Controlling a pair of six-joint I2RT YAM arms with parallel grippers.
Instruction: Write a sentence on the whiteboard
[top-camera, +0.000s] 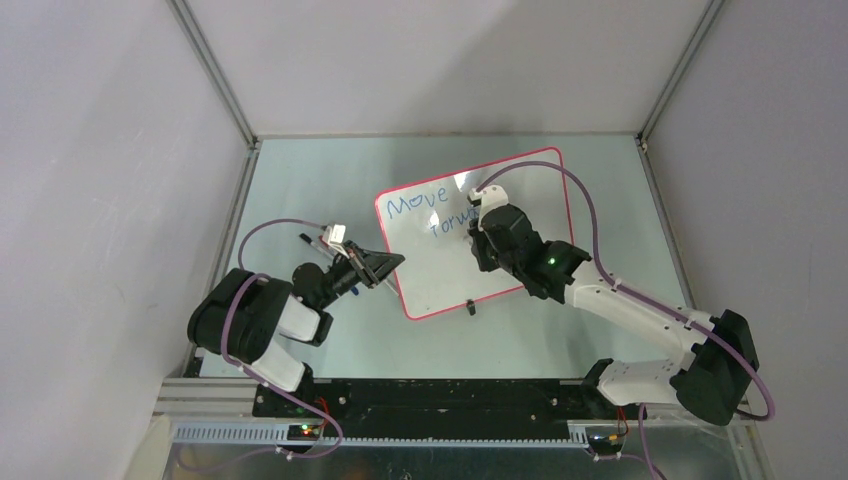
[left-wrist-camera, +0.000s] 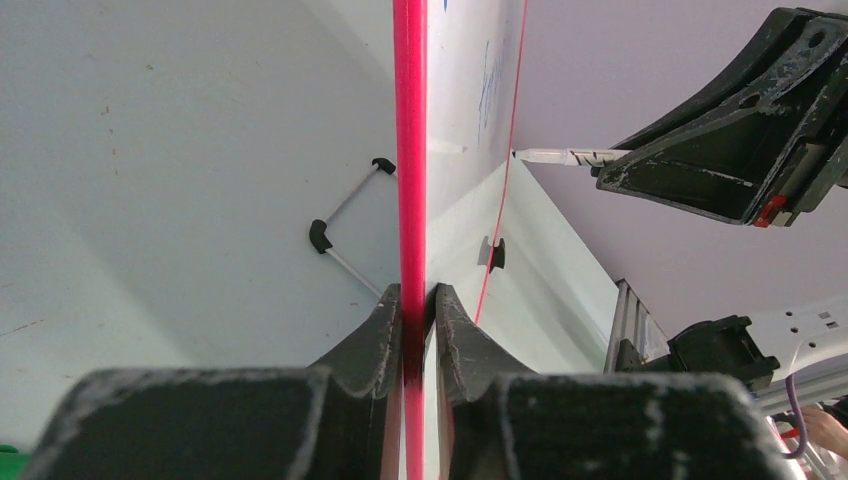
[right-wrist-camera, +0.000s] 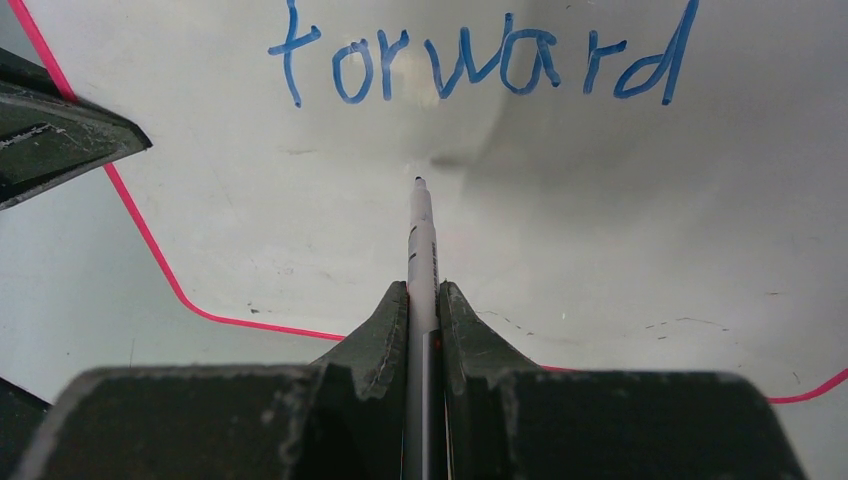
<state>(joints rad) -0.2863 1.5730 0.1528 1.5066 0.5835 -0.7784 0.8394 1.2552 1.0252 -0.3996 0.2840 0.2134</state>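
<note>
Two arms are reaching in from the near edge over a pale green table (top-camera: 300, 170). The whiteboard (top-camera: 440, 275) is propped up at a tilt on it near the ctr, turned at an angle, w/ its red-pink frame showing all round and glare sitting on the glossy face. The L arm (top-camera: 260, 320) is stretching toward the board's left edge. The R arm (top-camera: 640, 310) is bending in over the board's right side.

The L gripper (left-wrist-camera: 420, 295) is pinching the frame, fingers drawn narrow w/ the red edge running up btwn them. The R gripper (right-wrist-camera: 425, 290) is clamping a marker (right-wrist-camera: 421, 235), fingers tight on the barrel & tip pointing at the board.

The sentence (right-wrist-camera: 480, 65) is showing in blue: "Move" on the top line, "forward" one line down & stepped to the right. In the top view the R gripper is covering the end of "forward". The marker tip is sitting just below "forward" on bare white; can't tell whether it is touching.

A black clip foot (top-camera: 470, 305) is sticking out at the board's near edge. A thin white rod (left-wrist-camera: 345, 215) w/ black ends is showing behind the board, part of its stand.
</note>
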